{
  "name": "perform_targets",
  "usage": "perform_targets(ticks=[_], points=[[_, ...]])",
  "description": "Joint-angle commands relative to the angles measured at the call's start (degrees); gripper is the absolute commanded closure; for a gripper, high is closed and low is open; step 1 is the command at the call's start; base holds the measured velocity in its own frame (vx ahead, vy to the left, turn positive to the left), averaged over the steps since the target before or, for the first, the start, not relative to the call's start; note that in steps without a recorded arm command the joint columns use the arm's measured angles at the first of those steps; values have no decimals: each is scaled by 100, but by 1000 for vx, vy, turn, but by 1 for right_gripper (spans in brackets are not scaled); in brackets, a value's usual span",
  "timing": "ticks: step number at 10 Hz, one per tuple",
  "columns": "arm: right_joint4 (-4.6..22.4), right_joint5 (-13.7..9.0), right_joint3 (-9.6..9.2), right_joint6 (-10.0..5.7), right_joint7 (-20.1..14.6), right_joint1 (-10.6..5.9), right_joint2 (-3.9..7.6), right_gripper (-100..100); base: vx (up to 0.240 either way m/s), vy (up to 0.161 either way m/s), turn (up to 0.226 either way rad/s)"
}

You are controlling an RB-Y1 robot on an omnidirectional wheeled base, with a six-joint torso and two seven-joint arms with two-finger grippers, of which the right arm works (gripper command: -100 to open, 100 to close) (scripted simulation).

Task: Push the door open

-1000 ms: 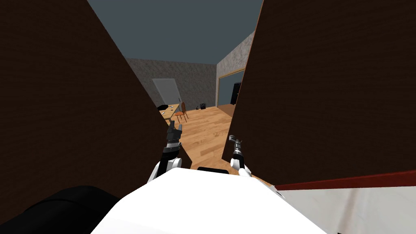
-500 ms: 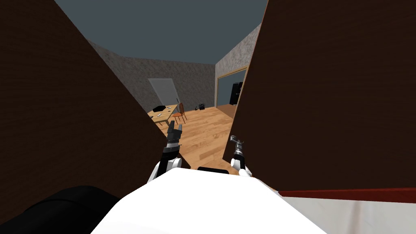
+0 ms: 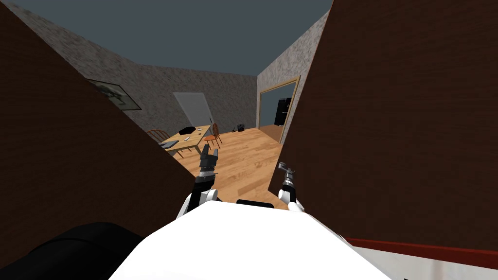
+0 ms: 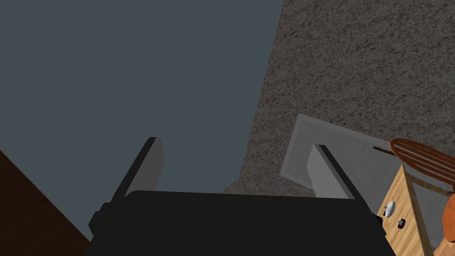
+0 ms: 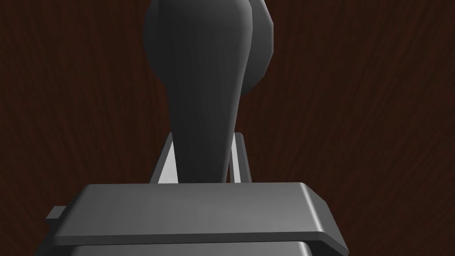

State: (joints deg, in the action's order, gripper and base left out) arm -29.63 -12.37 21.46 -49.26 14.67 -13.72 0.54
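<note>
A dark brown door [image 3: 399, 126] takes up the right side of the head view, its free edge beside my right gripper [image 3: 286, 169]. In the right wrist view, a dark grey lever handle [image 5: 204, 80] juts from the brown door face [image 5: 364, 111]. My right gripper [image 5: 203, 149] is shut on that handle, with the fingers [image 5: 165, 160] pressed to its sides. My left gripper [image 3: 210, 154] is raised in the gap between the brown panels. It stands open [image 4: 235, 171] with nothing between its fingers.
Another dark brown panel [image 3: 73, 160] slants along the left. Between the two lies a wood floor [image 3: 243, 160] leading into a room with a table [image 3: 187, 138], chairs [image 3: 214, 133], a wall picture [image 3: 114, 94], a grey door [image 3: 194, 109] and a framed opening [image 3: 277, 104].
The gap between the brown panels has widened. The left panel's edge has drawn back left, showing the wall picture and more table. The door edge has shifted slightly right. Both grippers keep their state.
</note>
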Motion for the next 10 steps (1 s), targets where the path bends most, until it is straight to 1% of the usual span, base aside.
perform_targets(ticks=[1, 3, 5, 6, 7, 8, 9, 10], points=[[-160, -73, 118, -23, 47, 13, 71, 100, 188, 42, -38], [-171, -168, 257, -48, 128, 11, -24, 100, 219, 40, -61], [-171, -168, 257, -48, 128, 11, -24, 100, 88, -13, -12], [-180, -239, 362, -66, 189, 9, -167, 100, 97, -1, -29], [-182, -258, 388, -70, 204, 8, -218, 100, 155, 36, -66], [-125, -249, 380, -85, 176, 32, -153, 100, 60, 13, -40], [-124, -341, 515, -116, 244, 31, 14, 100, 114, -3, -16], [-126, -359, 541, -120, 257, 29, 36, 100, 177, -9, -18]])
